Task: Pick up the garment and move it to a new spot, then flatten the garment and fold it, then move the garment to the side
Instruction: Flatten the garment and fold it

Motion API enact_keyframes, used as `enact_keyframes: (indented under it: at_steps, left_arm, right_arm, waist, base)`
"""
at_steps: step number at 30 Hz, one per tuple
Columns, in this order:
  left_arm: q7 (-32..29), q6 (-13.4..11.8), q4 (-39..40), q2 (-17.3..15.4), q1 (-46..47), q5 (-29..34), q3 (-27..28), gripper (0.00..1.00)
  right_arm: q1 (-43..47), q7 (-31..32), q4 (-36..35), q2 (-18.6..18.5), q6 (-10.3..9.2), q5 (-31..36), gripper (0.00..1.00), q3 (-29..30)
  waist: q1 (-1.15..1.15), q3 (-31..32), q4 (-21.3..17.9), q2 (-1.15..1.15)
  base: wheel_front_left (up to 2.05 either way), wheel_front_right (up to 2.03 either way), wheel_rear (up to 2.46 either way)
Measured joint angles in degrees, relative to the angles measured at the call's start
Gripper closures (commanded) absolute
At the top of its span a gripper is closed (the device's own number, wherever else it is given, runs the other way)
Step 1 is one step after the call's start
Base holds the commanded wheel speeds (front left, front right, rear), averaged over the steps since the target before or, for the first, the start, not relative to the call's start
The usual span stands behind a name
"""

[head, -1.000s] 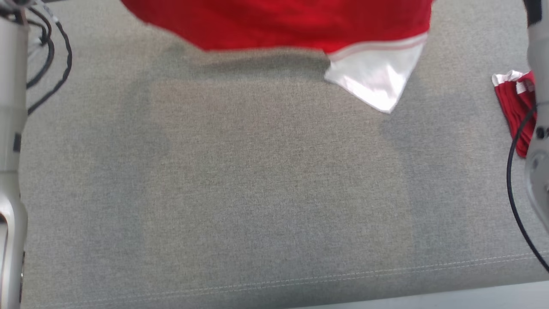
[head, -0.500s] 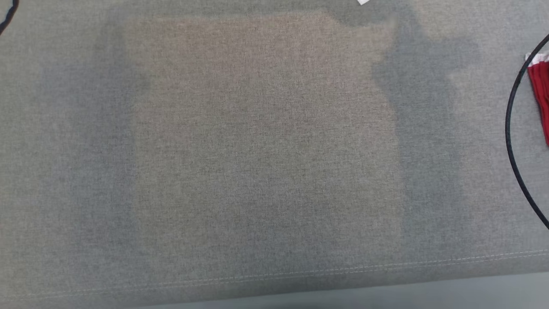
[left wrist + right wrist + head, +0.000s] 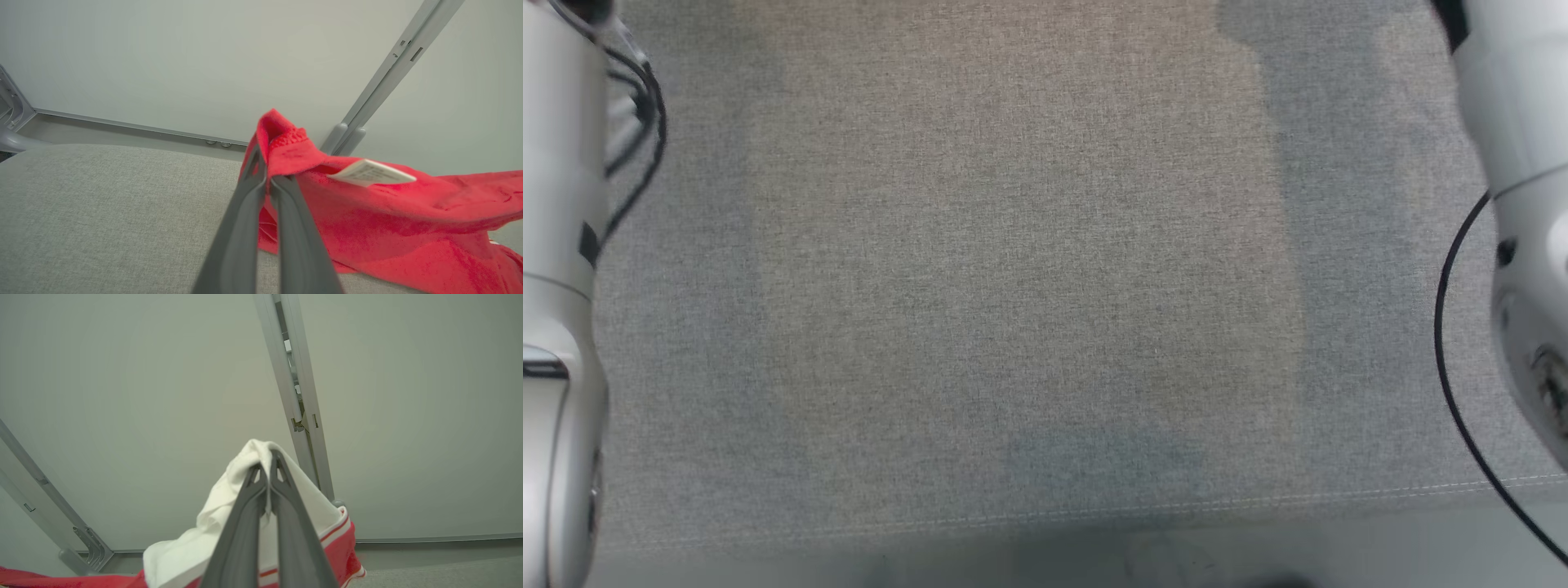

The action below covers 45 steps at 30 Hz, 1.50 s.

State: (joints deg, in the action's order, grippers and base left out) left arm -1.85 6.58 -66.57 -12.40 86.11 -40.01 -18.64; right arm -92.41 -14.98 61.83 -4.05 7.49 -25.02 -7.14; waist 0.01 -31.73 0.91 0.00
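You hold garment [image 3: 367, 212] stretched left-right over grey cushion [image 3: 1013, 245]: left gripper [image 3: 266, 171] clamped on red edge by label [image 3: 369, 173], right gripper [image 3: 267, 465] clamped on white sleeve [image 3: 212, 516]. Head view gives you forearms [image 3: 1519, 122], cushion.

A stitched seam [image 3: 1176, 505] edges the grey fabric surface [image 3: 1013, 245].

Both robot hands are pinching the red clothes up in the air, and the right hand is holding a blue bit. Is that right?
Almost. The bit in the right hand is white, not blue; the right wrist view shows it. The rest is right: both hands are shut on the garment, and the left hand pinches a red part.
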Motion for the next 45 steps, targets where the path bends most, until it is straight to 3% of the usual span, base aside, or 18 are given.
enact_keyframes:
  at_steps: [3, 7, 13, 17, 24, 35, 45]
  left_arm:
    - [6.23, 0.49, 0.97, 0.11, -5.09, 0.09, -0.42, 1.00]
    - [12.40, 0.73, 3.42, 0.52, -12.21, -1.25, -0.29, 1.00]
    - [16.17, 0.81, 11.92, 1.00, -25.93, -2.15, -1.02, 1.00]
    - [16.63, 0.37, 19.46, 0.85, -36.24, -1.65, -0.99, 1.00]
    - [16.23, -4.86, 35.54, -1.14, -54.20, -0.52, -1.25, 1.00]
    - [4.38, -14.77, 60.58, -6.98, -76.69, -1.96, -2.47, 1.00]
    - [-1.59, -21.23, 70.38, -9.14, -90.95, -4.81, -2.53, 1.00]
  right_arm:
    - [7.84, -0.01, -5.50, -0.87, -0.01, -5.79, 1.00, -5.14]
    - [18.22, -0.01, -14.06, -3.59, 0.00, -12.65, 1.00, -7.53]
    - [38.25, -0.07, -29.25, -6.22, -0.01, -19.30, 1.00, -5.58]
    - [51.34, -0.05, -37.69, -5.37, -0.01, -21.19, 1.00, -3.24]
    - [69.06, -0.07, -46.92, -2.66, -0.01, -20.23, 1.00, -0.58]
    - [87.75, 4.80, -54.15, 0.30, -0.01, -18.75, 1.00, 4.11]
    - [99.05, 9.47, -56.69, 1.16, -0.01, -19.94, 1.00, 6.58]
  waist:
    - [0.00, -0.11, 0.32, 0.00]
    - [-0.01, 0.83, 0.47, 0.00]
    - [-0.01, 3.92, 0.91, 0.00]
    - [-0.01, 6.40, 1.17, 0.00]
    - [-0.02, 10.45, 0.96, 0.00]
    - [-0.02, 16.67, 0.13, 0.00]
    - [-0.02, 21.79, -0.72, 0.00]
  base:
    - [0.00, 0.00, 0.00]
    - [0.00, 0.00, 0.00]
    - [0.00, 0.00, 0.00]
    - [0.00, 0.00, 0.00]
    - [0.00, 0.00, 0.00]
    - [0.00, 0.00, 0.00]
    - [0.00, 0.00, 0.00]
